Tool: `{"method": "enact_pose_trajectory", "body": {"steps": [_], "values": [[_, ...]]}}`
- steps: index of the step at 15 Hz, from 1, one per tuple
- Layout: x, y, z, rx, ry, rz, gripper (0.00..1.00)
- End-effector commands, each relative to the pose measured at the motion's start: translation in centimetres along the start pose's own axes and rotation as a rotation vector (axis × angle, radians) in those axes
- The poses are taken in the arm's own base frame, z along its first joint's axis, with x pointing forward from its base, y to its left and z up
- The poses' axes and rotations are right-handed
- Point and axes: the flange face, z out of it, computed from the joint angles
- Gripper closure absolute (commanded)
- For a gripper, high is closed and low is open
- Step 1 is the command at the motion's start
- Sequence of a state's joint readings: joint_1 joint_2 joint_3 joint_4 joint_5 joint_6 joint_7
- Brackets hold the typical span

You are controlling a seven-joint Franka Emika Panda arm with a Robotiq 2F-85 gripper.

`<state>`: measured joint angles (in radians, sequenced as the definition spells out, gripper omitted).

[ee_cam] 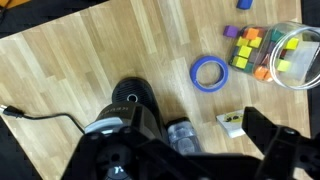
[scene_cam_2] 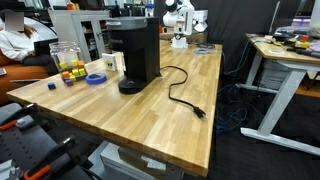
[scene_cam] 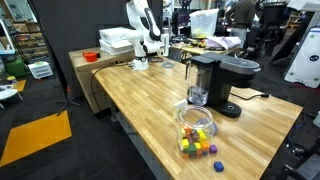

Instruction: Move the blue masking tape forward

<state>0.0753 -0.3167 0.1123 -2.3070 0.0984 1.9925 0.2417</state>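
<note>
Wide-open fingers point(ee_cam: 270, 140) hang empty high above the bench point(ee_cam: 90, 60); the blue masking tape point(ee_cam: 208, 72) lies flat between the coffee maker point(ee_cam: 130, 105) and the jar point(ee_cam: 290, 55), close to loose cubes point(ee_cam: 246, 45). A careless descent could clip either neighbour or scatter cubes

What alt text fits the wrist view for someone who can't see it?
The blue masking tape lies flat on a wooden table, beside a clear jar of coloured cubes with loose cubes next to it. A black coffee maker and its cord sit lower left.
</note>
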Motion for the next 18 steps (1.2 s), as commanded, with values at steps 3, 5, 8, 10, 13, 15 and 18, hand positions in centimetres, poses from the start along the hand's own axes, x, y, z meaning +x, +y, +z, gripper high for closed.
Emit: {"method": "enact_pose_trajectory", "body": {"steps": [3, 5, 8, 10, 13, 15, 18], "values": [[2.9, -3.1, 1.6, -0.024, 0.018, 0.147, 0.00], [3.4, -4.4, 2.8, -0.006, -0.013, 0.206, 0.00], [3.0, -5.1, 3.4, -0.012, -0.019, 0.180, 0.00], [3.4, -5.6, 3.6, -0.010, -0.022, 0.179, 0.00], [3.5, -5.6, 3.5, -0.009, -0.020, 0.180, 0.00], [3.5, -5.6, 3.5, -0.009, -0.020, 0.180, 0.00], [3.6, -6.0, 3.7, 0.025, -0.049, 0.169, 0.00]]}}
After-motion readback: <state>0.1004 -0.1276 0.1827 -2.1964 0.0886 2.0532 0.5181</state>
